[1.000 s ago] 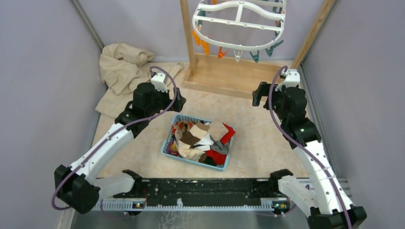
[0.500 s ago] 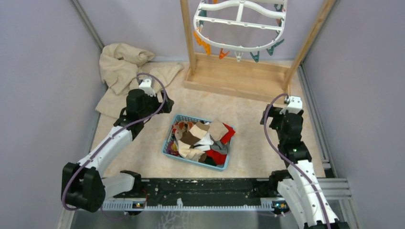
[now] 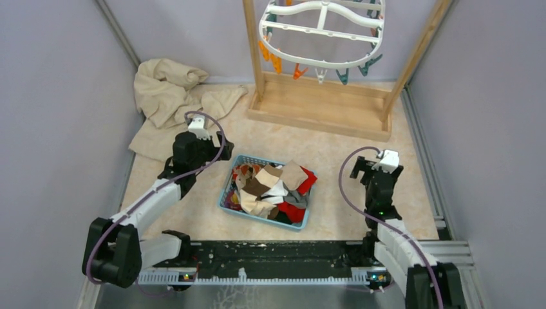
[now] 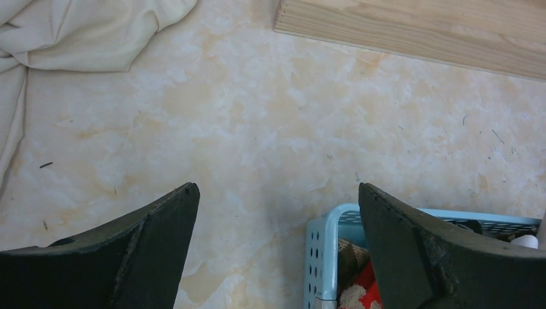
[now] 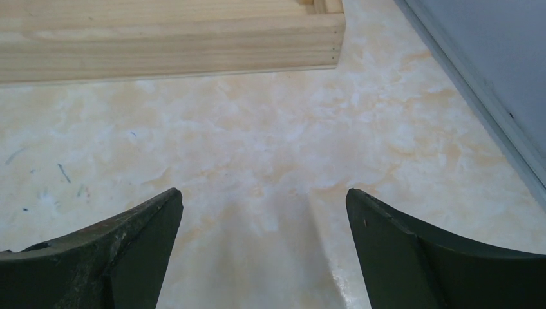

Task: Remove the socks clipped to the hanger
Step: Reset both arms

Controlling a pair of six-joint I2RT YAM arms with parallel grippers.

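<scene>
Top view: hanger (image 3: 322, 32), a white oval ring with spokes, hangs high inside the light wooden rack frame (image 3: 319, 106) at the far end of the tabletop (image 3: 341, 187). Orange clips (image 3: 277, 63) and teal ones dangle loose along its near rim. Socks (image 3: 273, 187) lie heaped in a pale blue basket (image 3: 225, 193) at mid-tabletop, between the two arms and well apart from the hanger; cream, brown, red and grey pieces show on top of the pile. A crumpled beige cloth (image 3: 170, 90) lies in the far left corner, against the wall. Left end effector (image 4: 277, 193) is released, jaws spread wide with nothing between them. It is low over the marbled surface just beside the basket's far left corner, with the cloth's edge to its left and the rack's wooden base ahead. A bit of red and cream fabric shows inside the basket corner in the left wrist view. Right end effector (image 5: 264, 193) is likewise released and grasps nothing. It is over bare tabletop to the right of the basket, with the end of the rack's base ahead and the grey side wall at its right.
</scene>
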